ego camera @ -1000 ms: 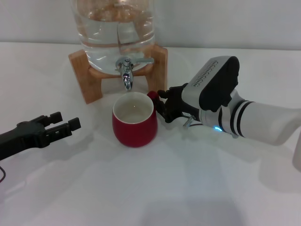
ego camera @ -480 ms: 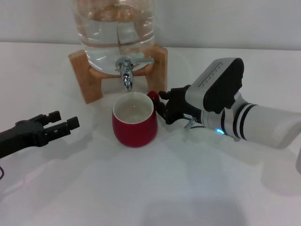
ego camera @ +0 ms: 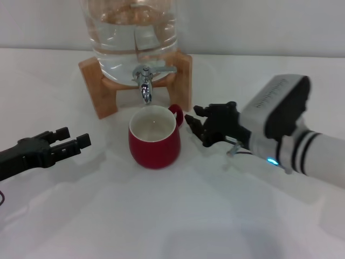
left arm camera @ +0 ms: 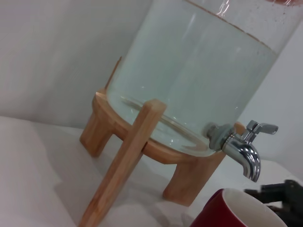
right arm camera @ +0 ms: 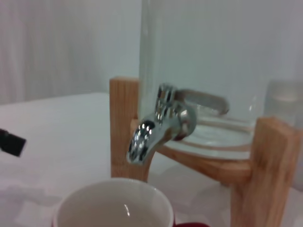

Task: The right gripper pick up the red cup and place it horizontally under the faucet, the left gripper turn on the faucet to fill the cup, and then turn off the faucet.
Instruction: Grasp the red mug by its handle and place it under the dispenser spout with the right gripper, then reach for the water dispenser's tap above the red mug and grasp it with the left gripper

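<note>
The red cup stands upright on the white table, its white inside empty, right under the spout of the chrome faucet. My right gripper is open just right of the cup's handle, a small gap from it, holding nothing. My left gripper is open and low over the table, well left of the cup. The left wrist view shows the faucet above the cup's rim. The right wrist view shows the spout over the cup.
The clear water jug sits on a wooden stand at the back of the table, its legs either side of the faucet. White tabletop lies in front of the cup.
My right gripper has let go of the cup's handle and drawn back to the right. The cup stays under the spout. The left arm has not moved.
</note>
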{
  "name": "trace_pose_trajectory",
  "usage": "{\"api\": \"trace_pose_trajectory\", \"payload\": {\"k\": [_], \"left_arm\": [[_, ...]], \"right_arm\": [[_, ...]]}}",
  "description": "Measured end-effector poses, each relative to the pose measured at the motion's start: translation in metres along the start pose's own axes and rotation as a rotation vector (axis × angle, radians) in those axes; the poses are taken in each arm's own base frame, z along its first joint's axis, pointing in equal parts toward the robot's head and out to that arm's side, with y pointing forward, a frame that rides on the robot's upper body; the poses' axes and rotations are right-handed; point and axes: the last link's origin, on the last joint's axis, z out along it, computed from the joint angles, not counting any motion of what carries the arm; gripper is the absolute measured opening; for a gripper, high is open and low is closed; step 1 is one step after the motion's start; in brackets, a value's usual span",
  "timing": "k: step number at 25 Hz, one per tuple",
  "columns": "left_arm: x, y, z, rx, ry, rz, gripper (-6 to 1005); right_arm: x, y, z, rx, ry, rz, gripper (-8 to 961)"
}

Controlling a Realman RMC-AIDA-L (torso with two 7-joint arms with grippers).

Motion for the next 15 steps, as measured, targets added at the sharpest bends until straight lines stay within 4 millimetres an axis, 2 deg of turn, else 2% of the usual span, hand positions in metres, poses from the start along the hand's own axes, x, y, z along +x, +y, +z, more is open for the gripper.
{"api": "trace_pose_trajectory", "payload": {"k": [6, 11, 15], "left_arm": [[0.0, 0.0, -0.001, -0.003, -0.001, 0.003, 887], [0.003, 0.001, -0.002, -0.002, -0.003, 0.011, 887], [0.005, 0.002, -0.004, -0.014, -0.004, 0.012, 887]], "right_arm": [[-0.005, 0.003, -0.033, 0.005, -0.084, 0.007, 255], [-0.001, 0.003, -0.06, 0.066, -0.12, 0.023, 257], [0.006, 0.003, -0.084, 0.099, -0.14, 0.058, 374]]}}
